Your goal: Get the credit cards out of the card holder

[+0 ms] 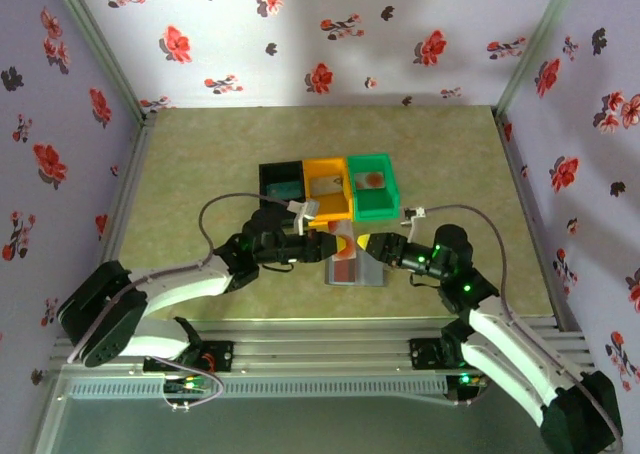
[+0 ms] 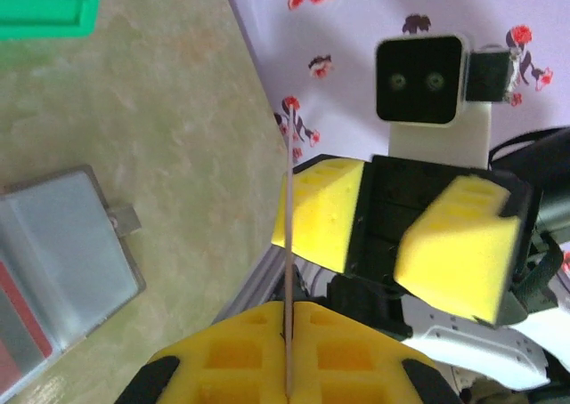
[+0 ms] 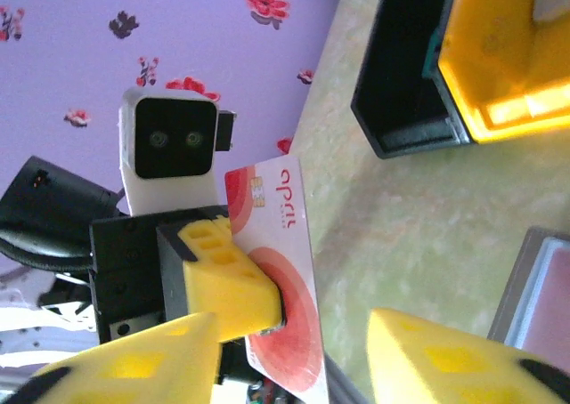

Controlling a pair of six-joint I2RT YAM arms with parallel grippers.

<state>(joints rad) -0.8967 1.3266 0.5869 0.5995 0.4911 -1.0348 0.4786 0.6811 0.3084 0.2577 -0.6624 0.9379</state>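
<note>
One credit card (image 3: 283, 235), pale with a red-orange blot, is out of the card holder (image 1: 357, 267). It is pinched between the pressed-together fingers of the left hand (image 1: 318, 244), over the holder's far end. The right hand (image 2: 387, 230) faces it with its fingers spread, holding nothing.

The holder lies open near the middle of the worktop (image 1: 200, 164), just on the near side of a row of three bins. From above, a teal shape lies in the black bin (image 1: 281, 182) and a pale card with a blot lies in the green bin (image 1: 371, 186), so some cards seem to be out already. The pale thing in the orange bin (image 1: 327, 186) is a card too. A reddish patch in one panel of the holder suggests at least one card may be left inside, though I cannot be sure.

The right wrist view shows the held card's printed face and chip. The left wrist view shows it edge-on as a thin line and makes the gap between the right hand's fingers plain. The top view adds what is in the bins.
</note>
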